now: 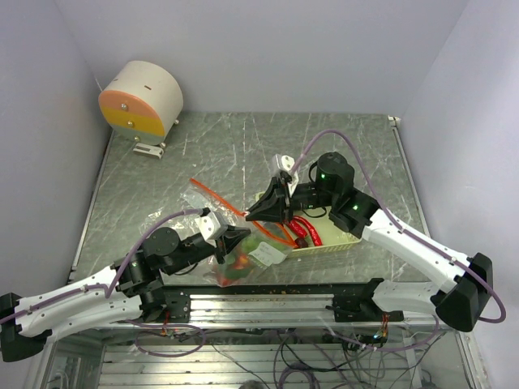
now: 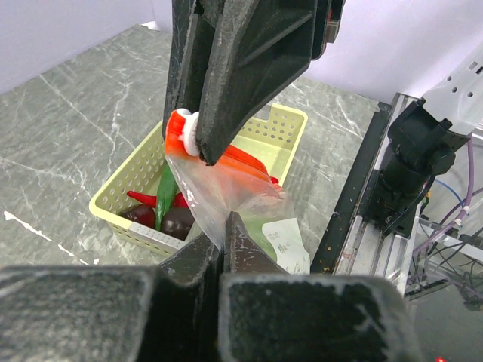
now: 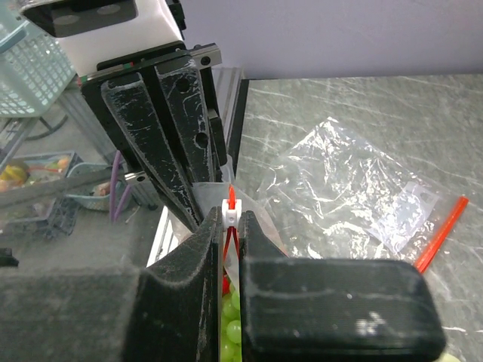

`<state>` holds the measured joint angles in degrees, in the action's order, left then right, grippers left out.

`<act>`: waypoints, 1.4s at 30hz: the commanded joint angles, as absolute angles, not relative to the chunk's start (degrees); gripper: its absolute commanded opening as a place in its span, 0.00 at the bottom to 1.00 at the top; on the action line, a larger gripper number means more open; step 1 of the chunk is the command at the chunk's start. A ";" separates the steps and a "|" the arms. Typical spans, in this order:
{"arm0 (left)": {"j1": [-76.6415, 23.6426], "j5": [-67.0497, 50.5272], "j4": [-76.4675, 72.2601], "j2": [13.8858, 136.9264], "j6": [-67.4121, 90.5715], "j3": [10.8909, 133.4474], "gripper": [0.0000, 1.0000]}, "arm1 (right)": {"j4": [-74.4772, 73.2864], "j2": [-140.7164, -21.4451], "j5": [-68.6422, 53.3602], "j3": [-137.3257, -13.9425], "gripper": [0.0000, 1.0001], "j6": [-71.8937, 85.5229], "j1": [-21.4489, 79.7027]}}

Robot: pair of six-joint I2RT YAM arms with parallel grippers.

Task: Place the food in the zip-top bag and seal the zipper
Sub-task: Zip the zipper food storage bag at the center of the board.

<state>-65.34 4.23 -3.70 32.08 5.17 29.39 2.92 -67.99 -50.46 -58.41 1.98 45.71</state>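
basket (image 1: pixel 345 240) contents partly hidden under right end effector (image 1: pixel 255 214), label (image 2: pixel 285 243) print too small to read

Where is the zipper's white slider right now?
Right wrist view, centre: the white slider is pinched in the shut right tool, on the orange-red zipper of the zip-top bag, above the green grapes inside it.

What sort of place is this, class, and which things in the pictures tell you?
Most likely a robot test bench in a lab, not a kitchen. A left arm and right arm are bolted to a metal rail, loose cables trail near it, and plain walls box in the table.
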 commanded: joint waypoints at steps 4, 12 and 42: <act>-65.48 2.39 -8.85 32.76 3.80 31.24 0.18 | 3.47 -68.60 -56.18 -58.56 0.00 2.97 45.09; -65.48 -1.28 -11.48 36.70 1.30 31.61 0.09 | 2.00 -69.54 -57.61 -59.53 0.00 2.53 45.13; -65.48 7.19 -3.76 33.69 6.30 34.61 0.07 | 5.74 -71.36 -58.53 -57.78 0.00 5.82 42.24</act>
